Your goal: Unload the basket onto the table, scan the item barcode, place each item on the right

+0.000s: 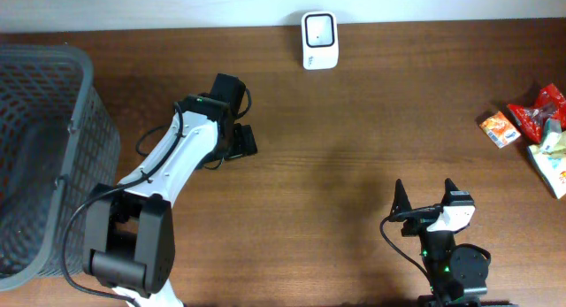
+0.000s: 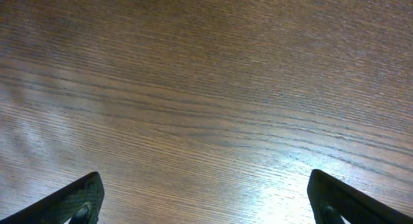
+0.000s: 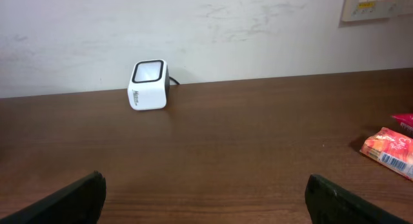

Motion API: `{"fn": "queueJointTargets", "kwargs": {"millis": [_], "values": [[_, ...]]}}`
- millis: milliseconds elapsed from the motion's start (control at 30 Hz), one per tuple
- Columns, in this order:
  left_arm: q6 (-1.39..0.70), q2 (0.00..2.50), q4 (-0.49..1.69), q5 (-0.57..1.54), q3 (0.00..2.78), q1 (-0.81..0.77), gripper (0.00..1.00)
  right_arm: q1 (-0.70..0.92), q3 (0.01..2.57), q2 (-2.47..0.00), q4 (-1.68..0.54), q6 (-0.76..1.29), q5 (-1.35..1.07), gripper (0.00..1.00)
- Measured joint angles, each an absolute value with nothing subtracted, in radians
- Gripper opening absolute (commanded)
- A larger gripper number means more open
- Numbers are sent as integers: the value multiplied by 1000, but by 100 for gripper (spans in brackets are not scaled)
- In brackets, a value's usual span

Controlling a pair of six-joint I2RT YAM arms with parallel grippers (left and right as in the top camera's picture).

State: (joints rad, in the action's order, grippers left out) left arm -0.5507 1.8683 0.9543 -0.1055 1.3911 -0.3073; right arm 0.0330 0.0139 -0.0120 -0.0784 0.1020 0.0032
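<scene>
White scanner stands at far edge, snack packets lie right

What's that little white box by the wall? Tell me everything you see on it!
The small white cube-shaped plastic barcode scanner has rounded corners. Its pale window, framed in black, tilts up and forward. Tiny dark lettering sits on the front below it. A dark cable leaves its back. It stands upright on the brown wooden table, at the far edge close to the white wall. Only the table and cable touch it.
</scene>
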Motion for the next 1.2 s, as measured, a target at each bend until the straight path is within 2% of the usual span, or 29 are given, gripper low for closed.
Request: {"fn": "queueJointTargets", "kwargs": {"millis": [767,967,1100,1200], "values": [[-551,1867,977,-105,1391,-307,99,33,14,-12,-78,102,3,99],[-471,1590,960,-79,1387,-313,99,33,14,-12,-78,102,3,99],[-369,1351,859,-68,1180,-344,99,33,14,-12,-78,102,3,98],[-193,1146,453,60,856,-345,99,33,14,-11,-78,102,3,99]]}}
